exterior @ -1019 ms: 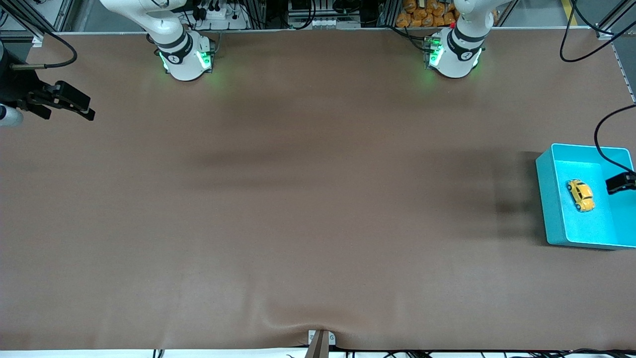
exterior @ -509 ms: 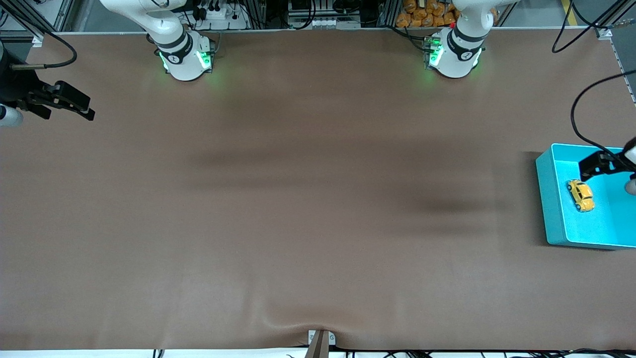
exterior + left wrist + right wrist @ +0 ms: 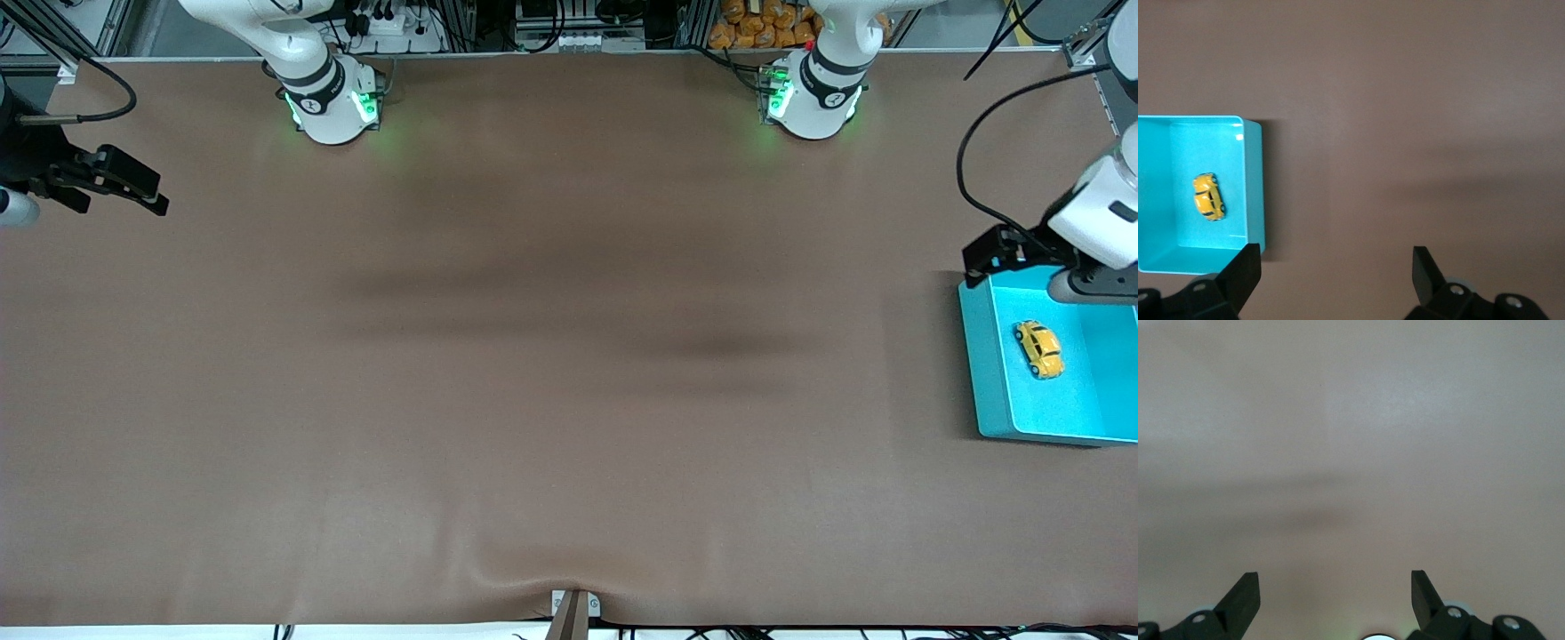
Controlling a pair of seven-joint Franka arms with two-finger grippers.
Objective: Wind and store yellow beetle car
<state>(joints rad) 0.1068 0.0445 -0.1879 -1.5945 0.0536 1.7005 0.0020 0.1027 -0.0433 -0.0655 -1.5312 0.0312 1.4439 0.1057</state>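
Note:
The yellow beetle car [image 3: 1039, 348] lies on the floor of the turquoise bin [image 3: 989, 373] at the left arm's end of the table; it also shows in the left wrist view [image 3: 1208, 197] inside the bin [image 3: 1253, 180]. My left gripper [image 3: 989, 255] is open and empty, up in the air over the bin's corner and the bare table beside it; in its own view its jaws [image 3: 1336, 267] stand wide apart. My right gripper [image 3: 133, 188] is open and empty and waits over the right arm's end of the table; its wrist view [image 3: 1335, 587] shows only bare table.
The brown table mat [image 3: 551, 356] spreads between the two arm bases [image 3: 333, 102] [image 3: 813, 98]. A small metal bracket [image 3: 573, 609] sits at the table's edge nearest the front camera. A black cable [image 3: 978, 169] loops above the bin.
My left gripper has risen higher and moved away from the car toward the bin's corner nearer the bases. The car stays in the bin. The right arm has not moved.

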